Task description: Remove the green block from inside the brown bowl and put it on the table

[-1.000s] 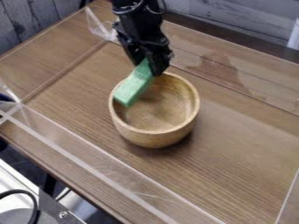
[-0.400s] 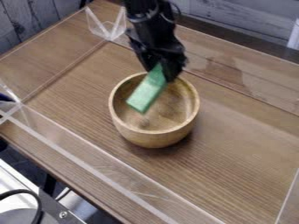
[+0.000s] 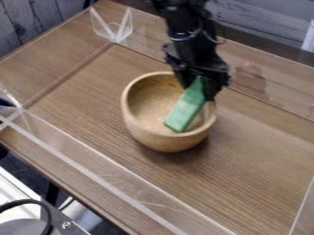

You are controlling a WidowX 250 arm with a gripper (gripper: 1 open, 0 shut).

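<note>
Wood-grain table (image 3: 73, 87) with clear walls. Gripper (image 3: 204, 84) clamped on green block (image 3: 186, 108), tilted inside brown bowl (image 3: 147, 133) against right side. Carry step; next, clear rim, lower onto table.

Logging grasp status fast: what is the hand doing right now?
Hand: closed on the green block, held tilted inside the brown bowl.
</note>
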